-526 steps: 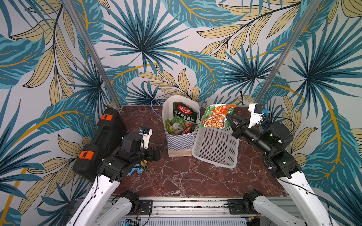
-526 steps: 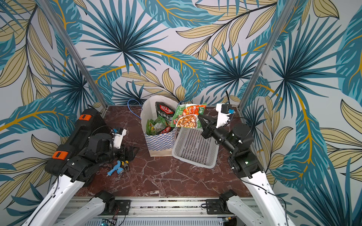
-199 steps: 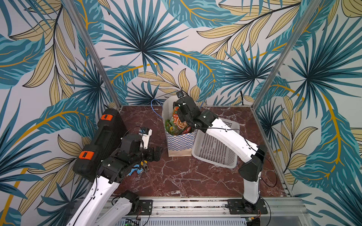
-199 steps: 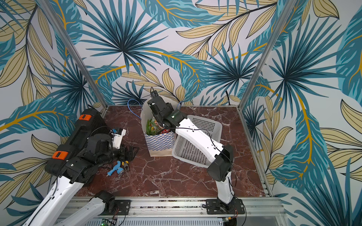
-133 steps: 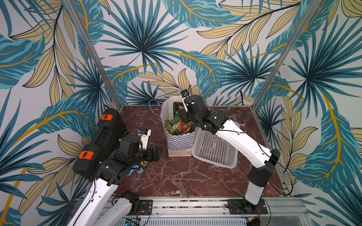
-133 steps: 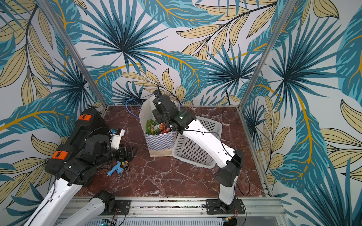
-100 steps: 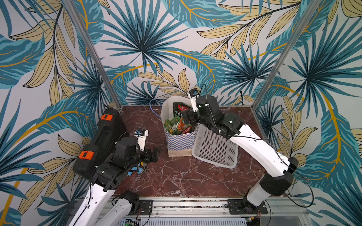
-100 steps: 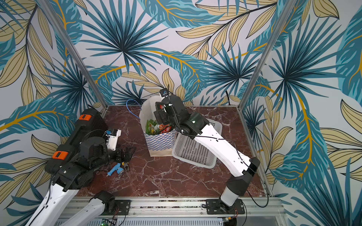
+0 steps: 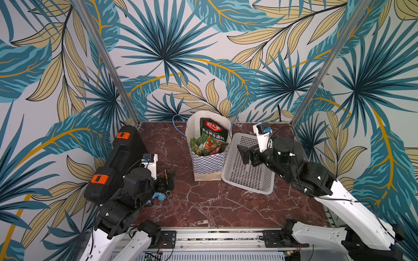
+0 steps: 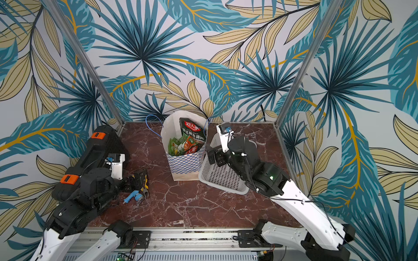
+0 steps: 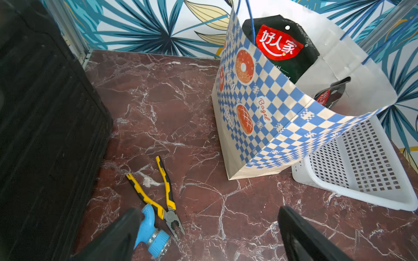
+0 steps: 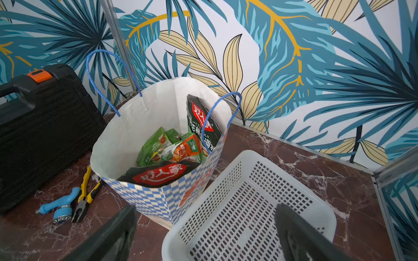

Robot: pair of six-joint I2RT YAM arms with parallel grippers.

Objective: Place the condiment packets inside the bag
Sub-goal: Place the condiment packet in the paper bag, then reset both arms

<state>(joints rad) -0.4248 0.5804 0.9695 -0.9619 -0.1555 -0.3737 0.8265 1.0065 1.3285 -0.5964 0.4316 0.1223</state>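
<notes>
The blue-and-white checkered bag [image 9: 208,162] [image 10: 185,163] stands upright at the middle back of the table. Condiment packets sit inside it. One large dark packet [image 9: 213,131] [image 11: 280,45] leans on the far wall, and a second dark packet [image 12: 160,176] lies against the near wall. Several small green packets [image 12: 156,146] [image 10: 183,145] are piled between them. My right gripper [image 9: 247,156] [image 12: 204,217] hangs open and empty over the white basket, just right of the bag. Low over the table left of the bag, my left gripper [image 9: 168,180] [image 11: 208,214] is open, holding nothing.
The white perforated basket [image 9: 248,189] [image 12: 248,203] touches the bag's right side and has nothing in it. A black case with orange latches [image 9: 122,158] lies along the left edge. Yellow-handled pliers [image 11: 165,194] and a blue nozzle [image 11: 153,235] lie by my left gripper.
My right arm has pulled back from the bag's mouth to above the basket, jaws open. The green packet it carried is now in the bag. The left arm shifted slightly.
</notes>
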